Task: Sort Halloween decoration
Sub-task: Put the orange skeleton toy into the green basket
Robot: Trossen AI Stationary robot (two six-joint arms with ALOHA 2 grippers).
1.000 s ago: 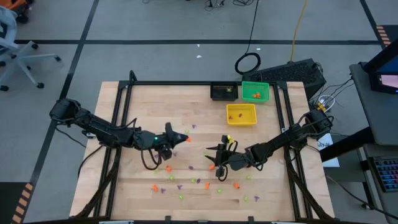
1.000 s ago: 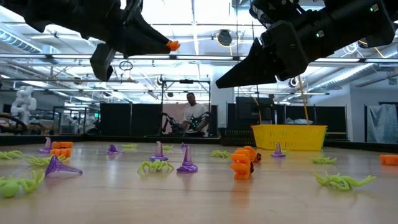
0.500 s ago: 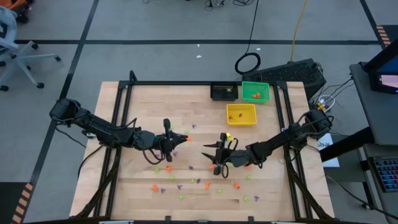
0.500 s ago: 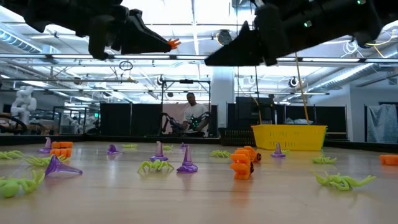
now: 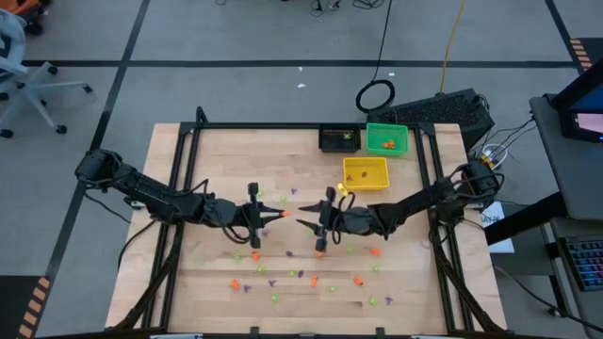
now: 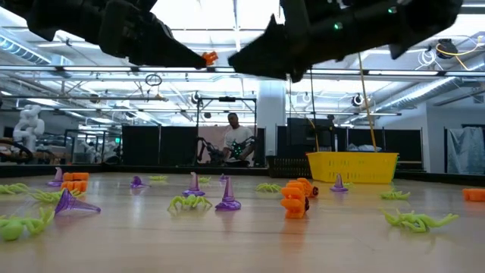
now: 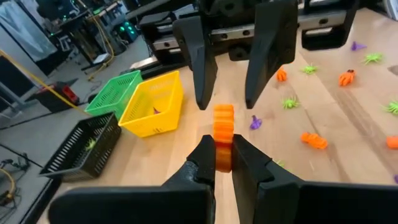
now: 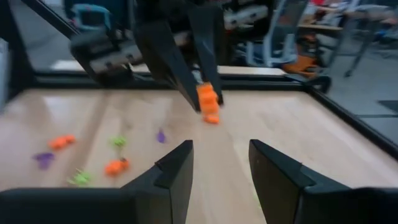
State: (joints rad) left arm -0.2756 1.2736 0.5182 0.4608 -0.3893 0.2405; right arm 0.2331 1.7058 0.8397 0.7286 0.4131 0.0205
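Observation:
Above the table's middle, my left gripper is shut on a small orange trinket. My right gripper faces it from the table's right, open. In the left wrist view its two fingers stand just beyond the trinket, one on either side, without touching it. The right wrist view shows the trinket ahead of my open fingers. Several orange, purple and light-green trinkets lie scattered on the wooden table. My left gripper pinches the orange trinket's rear end between its two fingertips. The fingers lie nearly level and point toward the table's right. The trinket sticks out forward past the fingertips, lifted well clear of the table.
A black bin, a green bin and a yellow bin stand at the far right of the table. Loose trinkets lie mostly on the near half. A person sits in the room beyond the table's far edge.
My left gripper has rolled about its own axis in place, keeping the orange trinket pinched. My right gripper has moved toward the table's left and slightly up, closing in on the left gripper's tip, and has stayed open.

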